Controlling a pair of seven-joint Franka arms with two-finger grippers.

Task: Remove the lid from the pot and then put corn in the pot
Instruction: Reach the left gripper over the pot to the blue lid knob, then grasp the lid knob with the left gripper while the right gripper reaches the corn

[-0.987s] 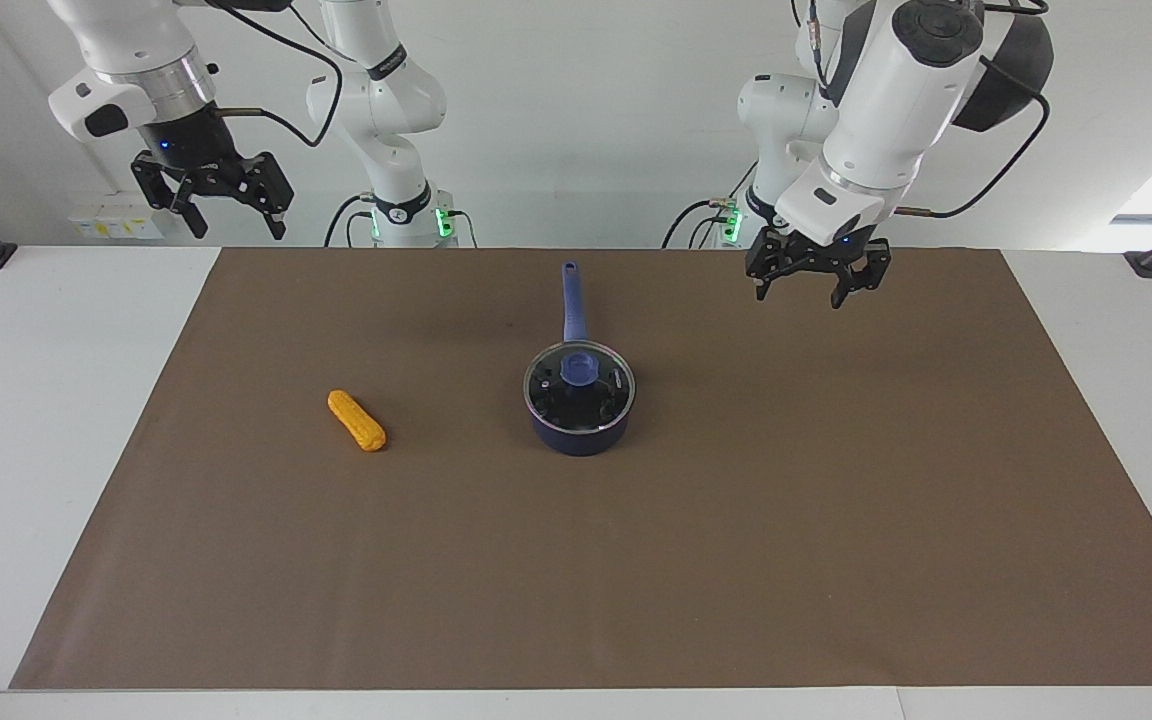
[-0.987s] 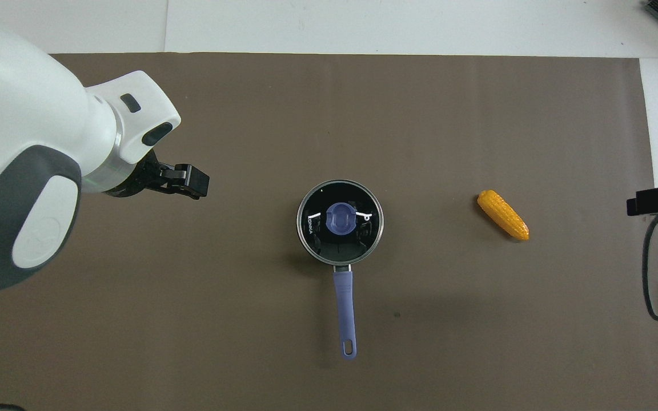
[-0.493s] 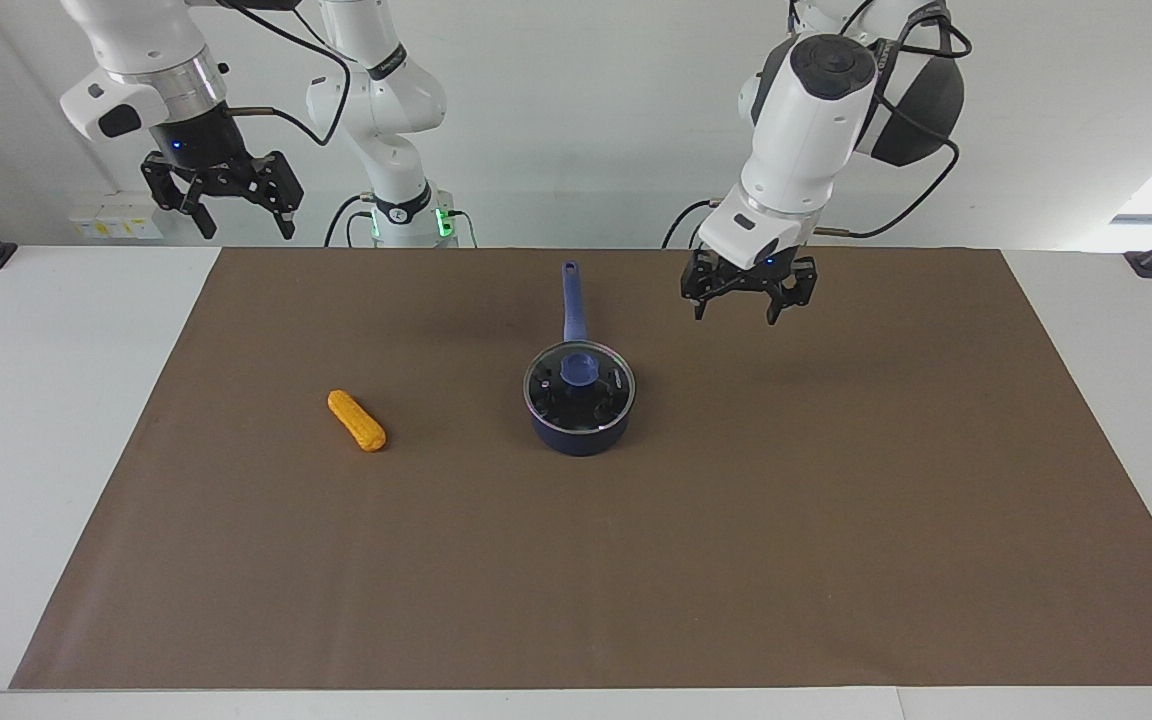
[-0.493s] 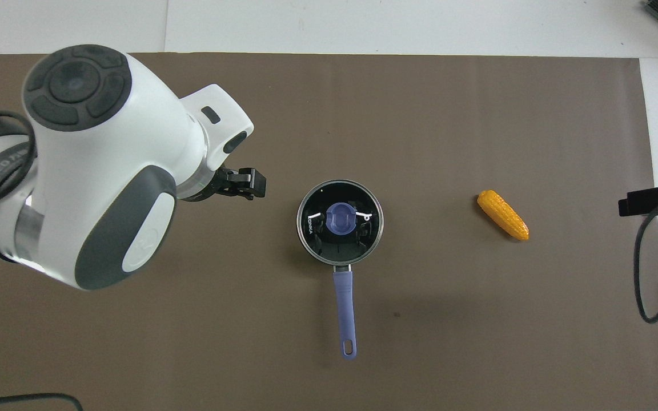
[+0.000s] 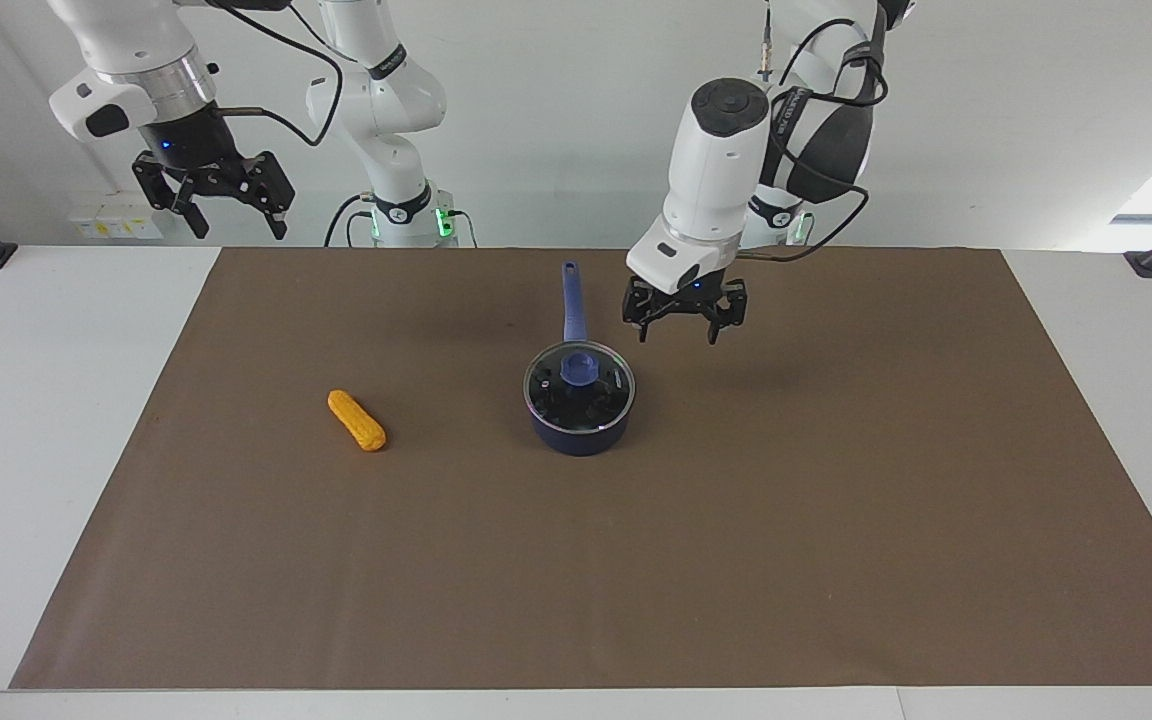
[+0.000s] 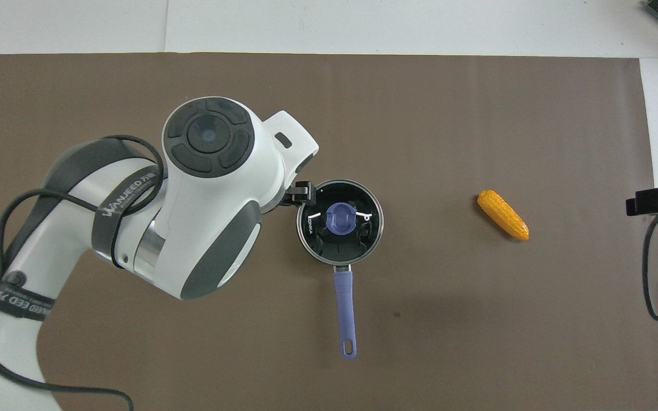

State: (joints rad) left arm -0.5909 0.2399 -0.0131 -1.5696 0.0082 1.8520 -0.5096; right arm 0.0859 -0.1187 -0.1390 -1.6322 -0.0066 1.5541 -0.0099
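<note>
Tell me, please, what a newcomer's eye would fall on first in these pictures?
Probably the left gripper, fingers open, raised over the brown mat just beside the pot, toward the left arm's end of the table. The pot sits mid-mat with the lid on it and its handle pointing toward the robots. The corn lies alone toward the right arm's end, while the right gripper, also open, waits high above that end.

The left arm (image 6: 135, 228) carries a grey band printed "WANJEED", with part of the same word on a lower band. White letters reading "ONKA" show through the lid (image 6: 340, 221).
</note>
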